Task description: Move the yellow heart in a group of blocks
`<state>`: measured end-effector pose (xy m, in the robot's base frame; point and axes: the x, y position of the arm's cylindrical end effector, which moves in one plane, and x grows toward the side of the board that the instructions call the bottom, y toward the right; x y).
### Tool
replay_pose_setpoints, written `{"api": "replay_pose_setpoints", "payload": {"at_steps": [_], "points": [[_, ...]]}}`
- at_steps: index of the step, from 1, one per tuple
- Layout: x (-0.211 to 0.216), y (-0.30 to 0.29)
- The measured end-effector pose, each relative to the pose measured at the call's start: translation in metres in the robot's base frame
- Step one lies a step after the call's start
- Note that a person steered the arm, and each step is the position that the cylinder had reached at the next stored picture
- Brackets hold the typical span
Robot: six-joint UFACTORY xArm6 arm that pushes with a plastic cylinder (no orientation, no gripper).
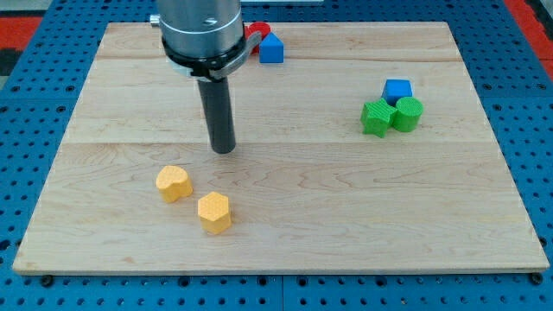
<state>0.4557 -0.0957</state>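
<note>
The yellow heart (174,183) lies at the view's lower left of the wooden board (346,216). A yellow hexagon (214,212) sits just to its lower right, a small gap apart. My tip (224,150) stands above and to the right of the heart, not touching it. A group of three blocks sits at the view's right: a blue cube (397,90), a green star-like block (377,117) and a green cylinder (408,113), touching one another.
A blue triangular block (271,48) and a red curved block (256,32), partly hidden by the arm, sit near the board's top edge. Blue pegboard surrounds the board.
</note>
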Motion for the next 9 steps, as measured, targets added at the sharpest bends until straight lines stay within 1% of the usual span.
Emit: {"api": "replay_pose_setpoints", "payload": {"at_steps": [1,2,3,6,7,9], "points": [[0.0,-0.093],[0.039,-0.106],[0.063,-0.066],[0.067,0.049],[0.048,0.083],[-0.022,0.166]]}}
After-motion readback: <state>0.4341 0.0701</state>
